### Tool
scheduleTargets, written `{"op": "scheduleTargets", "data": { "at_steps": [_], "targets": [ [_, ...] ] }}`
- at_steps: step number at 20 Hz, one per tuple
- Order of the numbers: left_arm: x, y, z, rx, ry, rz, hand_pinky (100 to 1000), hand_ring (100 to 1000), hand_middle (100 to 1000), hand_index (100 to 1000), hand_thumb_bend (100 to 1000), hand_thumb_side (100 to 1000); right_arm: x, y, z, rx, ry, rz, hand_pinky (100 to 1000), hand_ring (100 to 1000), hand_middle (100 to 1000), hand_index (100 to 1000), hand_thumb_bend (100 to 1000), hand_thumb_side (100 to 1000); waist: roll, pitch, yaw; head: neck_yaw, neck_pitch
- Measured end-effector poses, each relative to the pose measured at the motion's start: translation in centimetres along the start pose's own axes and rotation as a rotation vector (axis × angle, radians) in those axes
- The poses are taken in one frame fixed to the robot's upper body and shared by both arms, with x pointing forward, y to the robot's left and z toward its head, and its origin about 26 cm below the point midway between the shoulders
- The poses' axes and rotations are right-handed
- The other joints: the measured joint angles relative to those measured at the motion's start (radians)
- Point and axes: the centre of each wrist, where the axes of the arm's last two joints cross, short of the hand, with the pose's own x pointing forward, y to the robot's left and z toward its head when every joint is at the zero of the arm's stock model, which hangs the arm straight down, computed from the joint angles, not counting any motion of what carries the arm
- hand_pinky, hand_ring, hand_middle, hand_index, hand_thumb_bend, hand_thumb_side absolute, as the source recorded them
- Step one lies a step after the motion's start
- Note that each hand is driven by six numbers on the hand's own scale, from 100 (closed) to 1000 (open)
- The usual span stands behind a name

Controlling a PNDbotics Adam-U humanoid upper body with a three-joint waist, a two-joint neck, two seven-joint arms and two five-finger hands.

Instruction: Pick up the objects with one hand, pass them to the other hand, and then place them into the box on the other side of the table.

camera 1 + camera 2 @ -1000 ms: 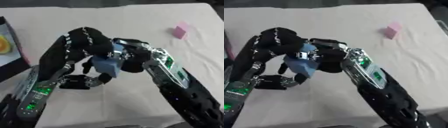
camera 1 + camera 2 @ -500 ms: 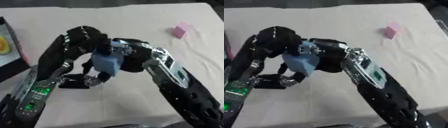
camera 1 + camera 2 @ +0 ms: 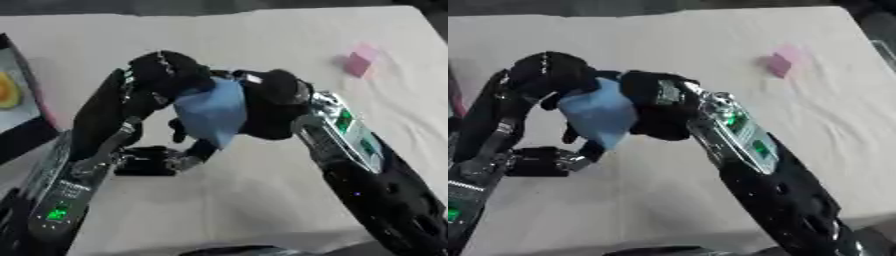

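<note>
Handover step, mid-air over the desk (image 3: 262, 210) centre. Blue block (image 3: 213, 114) sits between both my hands: left hand (image 3: 162, 75) fingers curled on its top edge, right hand (image 3: 273, 107) wrapped on its side. Next: one hand lets go, I can't tell which. Pink block (image 3: 360, 60) waits at 2 o'clock. Box (image 3: 31, 131) at 9 o'clock, far left.

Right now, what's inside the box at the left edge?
In the left eye view only a corner of the box shows. Inside lies something round, orange-yellow on a pale floor. The rest of the box is cut off by the picture's edge, so anything else inside is unseen.
</note>
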Motion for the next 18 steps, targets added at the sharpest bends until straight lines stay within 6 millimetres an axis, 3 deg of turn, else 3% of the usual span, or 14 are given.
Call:
{"op": "scheduleTargets", "data": {
  "at_steps": [8, 13, 14, 18],
  "targets": [
    [-0.2, 0.6, 0.5, 0.005, 0.019, -0.022, 718, 633, 437, 946, 177, 100, 0.0, -0.1, 0.2, -0.109, -0.041, -0.028, 993, 703, 868, 928, 704, 660, 0.002, 0.000, -0.002, 0.000, 0.000],
    [-0.1, 1.4, 1.7, 0.012, 0.050, -0.051, 715, 628, 438, 939, 157, 100, 0.6, -0.6, 1.0, -0.303, -0.153, -0.040, 970, 698, 868, 921, 635, 710, 0.004, 0.000, -0.003, 0.000, 0.000],
    [-0.2, 1.5, 2.2, 0.005, 0.061, -0.056, 714, 627, 438, 938, 154, 100, 0.9, -0.8, 1.3, -0.348, -0.182, -0.043, 967, 700, 866, 919, 628, 673, 0.004, 0.000, -0.003, -0.002, 0.000],
    [-0.3, 1.9, 3.1, 0.001, 0.090, -0.085, 714, 624, 435, 934, 140, 100, 1.9, -1.2, 2.1, -0.480, -0.265, -0.076, 958, 704, 864, 917, 596, 668, 0.004, 0.000, -0.003, -0.002, 0.000]
  ]
}}
